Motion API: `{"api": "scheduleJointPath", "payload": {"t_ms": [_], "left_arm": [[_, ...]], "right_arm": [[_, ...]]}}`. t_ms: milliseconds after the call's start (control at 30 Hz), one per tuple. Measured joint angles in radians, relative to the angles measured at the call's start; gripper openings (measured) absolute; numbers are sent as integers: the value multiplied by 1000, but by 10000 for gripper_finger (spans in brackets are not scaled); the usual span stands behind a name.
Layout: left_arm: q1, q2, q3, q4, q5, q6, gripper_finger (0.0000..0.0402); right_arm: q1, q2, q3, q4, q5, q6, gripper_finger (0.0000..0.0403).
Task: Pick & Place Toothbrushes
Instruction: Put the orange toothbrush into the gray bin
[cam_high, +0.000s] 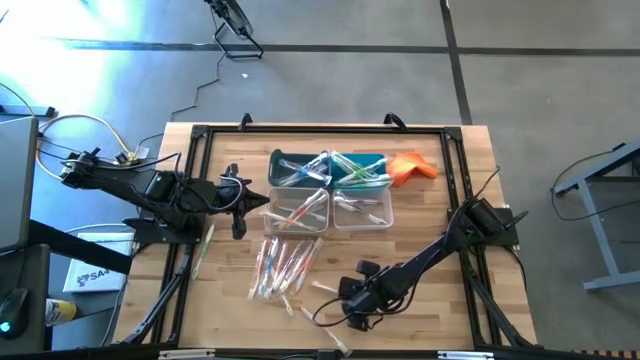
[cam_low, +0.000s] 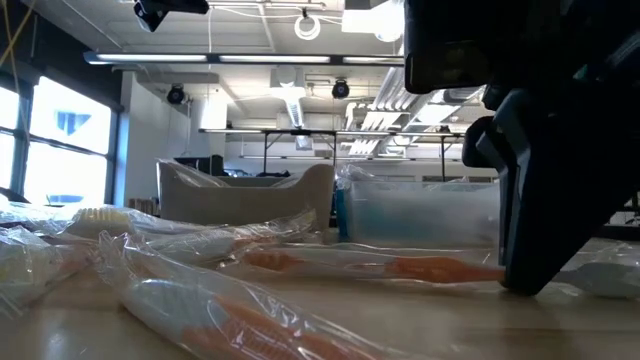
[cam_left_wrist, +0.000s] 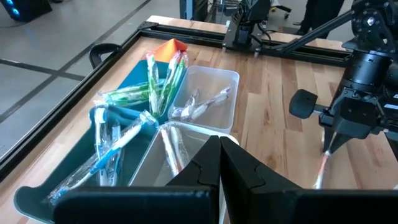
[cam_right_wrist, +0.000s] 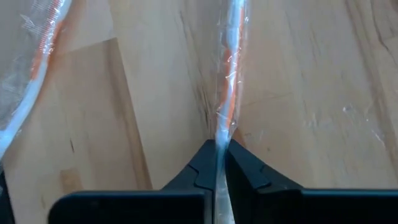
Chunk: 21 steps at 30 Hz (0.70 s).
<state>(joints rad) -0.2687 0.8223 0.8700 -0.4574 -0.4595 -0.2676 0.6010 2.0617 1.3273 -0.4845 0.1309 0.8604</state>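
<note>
Right hand (cam_right_wrist: 216, 163) pinching orange toothbrush (cam_right_wrist: 229, 93)

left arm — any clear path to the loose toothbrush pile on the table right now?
Probably yes. The left gripper hangs shut beside the bins, with bare table between it and the pile. The right gripper, shut on an orange toothbrush, is at the far edge.

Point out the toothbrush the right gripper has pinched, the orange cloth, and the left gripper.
Pinched toothbrush (cam_right_wrist: 229, 106): right wrist view, orange handle.
Orange cloth (cam_high: 412, 167): high view, its middle.
Left gripper (cam_left_wrist: 219, 163): left wrist view, between shut fingertips.
</note>
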Motion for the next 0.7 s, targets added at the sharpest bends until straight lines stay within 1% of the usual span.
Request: {"api": "scheduleJointPath", "payload": {"t_ms": [100, 300, 533, 700], "left_arm": [[0, 0, 0, -7, 0, 0, 1], [0, 0, 0, -17, 0, 0, 1], [0, 0, 0, -17, 0, 0, 1], [0, 0, 0, -17, 0, 0, 1]], "right_arm": [[-1, 0, 0, 3, -30, 0, 11], [-1, -14, 0, 4, -43, 0, 8], [5, -66, -4, -17, -75, 0, 6], [-7, -127, -3, -51, -38, 0, 5]]}}
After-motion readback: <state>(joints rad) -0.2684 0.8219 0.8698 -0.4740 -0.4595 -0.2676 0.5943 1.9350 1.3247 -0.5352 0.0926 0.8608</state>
